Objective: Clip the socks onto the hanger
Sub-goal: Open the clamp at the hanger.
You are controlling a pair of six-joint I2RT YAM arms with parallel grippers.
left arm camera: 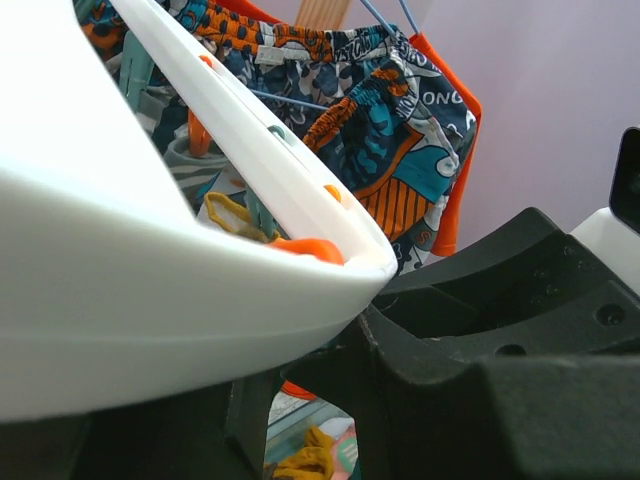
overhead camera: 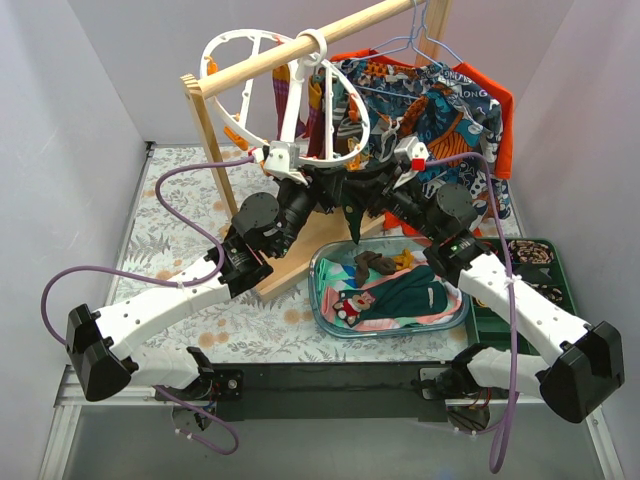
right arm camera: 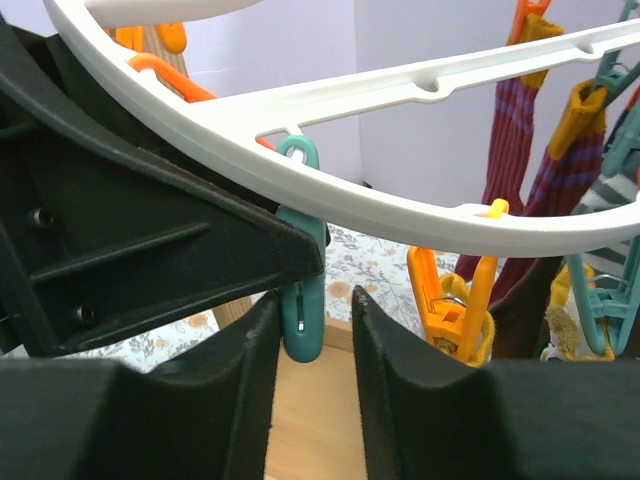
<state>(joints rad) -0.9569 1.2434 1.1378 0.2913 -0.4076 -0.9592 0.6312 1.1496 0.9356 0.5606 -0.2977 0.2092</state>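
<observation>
Fingers of left gripper (overhead camera: 283,160) up against white hanger (left arm camera: 120,300) rim, slightly parted. Just below, between both grippers, dark sock (overhead camera: 352,222) hanging. Fingers of right gripper (right arm camera: 315,380) narrowly parted under the rim, teal peg (right arm camera: 303,330) dangling in the gap between them.

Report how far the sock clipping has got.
Done: striped socks hang clipped on the hanger. In hand: the right gripper straddles a teal peg under the rim, jaws apart. The left gripper sits close against the rim, but whether it grips is unclear. Left: several loose socks lie unclipped in the clear bin.
</observation>
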